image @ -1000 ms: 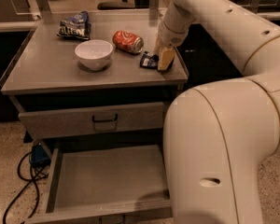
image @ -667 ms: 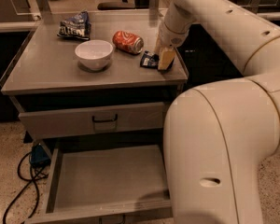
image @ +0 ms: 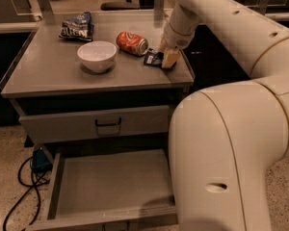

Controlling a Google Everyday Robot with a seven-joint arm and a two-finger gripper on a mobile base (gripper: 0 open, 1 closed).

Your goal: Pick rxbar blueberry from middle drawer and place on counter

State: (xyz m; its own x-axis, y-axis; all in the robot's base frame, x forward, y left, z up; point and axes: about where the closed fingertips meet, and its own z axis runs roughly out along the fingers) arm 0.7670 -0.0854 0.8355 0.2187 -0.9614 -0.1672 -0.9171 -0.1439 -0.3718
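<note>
Gripper point(image: 167, 59) down on the counter point(image: 48, 76), close to its 3 o'clock edge, at the end of the cream arm point(image: 221, 28) stretched in from 2 o'clock. Grip state not possible to tell, released or clenched. Rxbar blueberry point(image: 153, 57) lying flat on the counter, just at 9 o'clock of the gripper, touching it or nearly so; dark wrapper with a small white patch. Red soda can point(image: 132, 43) on its side at 10 o'clock of the bar, just beside it, seemingly apart. White bowl point(image: 97, 56) upright near the middle of the counter, at 8 o'clock of the can. Blue-and-white chip bag point(image: 77, 27) at 11 o'clock of the bowl, near the far edge of the counter. Below the counter, a closed drawer front point(image: 135, 121) with a black handle. Under that, toward 6 o'clock, the middle drawer point(image: 111, 186) standing open, with a bare grey floor and low side walls. Large rounded part of the arm covering the 4 o'clock part of the view and hiding the drawer's 3 o'clock side.
</note>
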